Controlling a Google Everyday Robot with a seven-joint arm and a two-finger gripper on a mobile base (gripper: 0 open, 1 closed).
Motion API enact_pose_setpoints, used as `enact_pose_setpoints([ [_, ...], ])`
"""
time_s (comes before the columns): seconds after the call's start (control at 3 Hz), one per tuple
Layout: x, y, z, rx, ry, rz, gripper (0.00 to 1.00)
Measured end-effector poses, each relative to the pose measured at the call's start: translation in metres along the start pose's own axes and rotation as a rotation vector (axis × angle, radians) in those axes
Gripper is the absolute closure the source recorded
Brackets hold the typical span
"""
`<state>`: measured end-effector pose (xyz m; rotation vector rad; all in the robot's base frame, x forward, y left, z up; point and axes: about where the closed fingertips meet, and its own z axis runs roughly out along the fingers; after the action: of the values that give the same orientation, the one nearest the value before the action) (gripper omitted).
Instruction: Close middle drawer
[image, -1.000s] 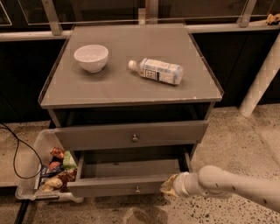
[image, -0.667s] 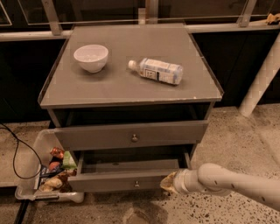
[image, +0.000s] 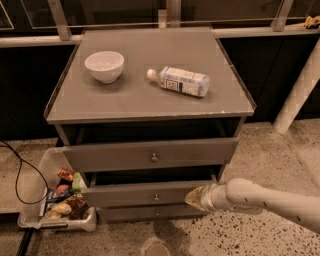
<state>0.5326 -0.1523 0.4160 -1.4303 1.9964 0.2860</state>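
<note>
Your gripper (image: 194, 198) sits low at the right end of the middle drawer (image: 130, 194), right up against the edge of its flat front panel; whether it is open or closed you cannot tell from here. Behind it a pale wrist widens into the white arm (image: 270, 197), which reaches in from the lower right edge of the view, nearly level and close above the speckled floor (image: 240, 235), pointing left towards the cabinet. The middle drawer, second of three, stands a little way out, with a dark gap showing above its panel and its small knob (image: 156, 197) at the centre, well to the left of the gripper. Above it, the top drawer (image: 110, 156) juts out farther; below it lies the lowest drawer (image: 130, 213). On the cabinet top (image: 125, 105) a white bowl (image: 104, 65) stands upright at the left, and a plastic bottle (image: 179, 81) lies on its side to the right of it, apart. A clear bin (image: 75, 224) holding snack packets rests on the floor at the cabinet's left.
</note>
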Motion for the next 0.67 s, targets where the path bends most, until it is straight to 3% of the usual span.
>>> enact_pose_setpoints([
  [0.67, 0.0, 0.0, 0.0, 0.0, 0.0, 0.0, 0.37],
])
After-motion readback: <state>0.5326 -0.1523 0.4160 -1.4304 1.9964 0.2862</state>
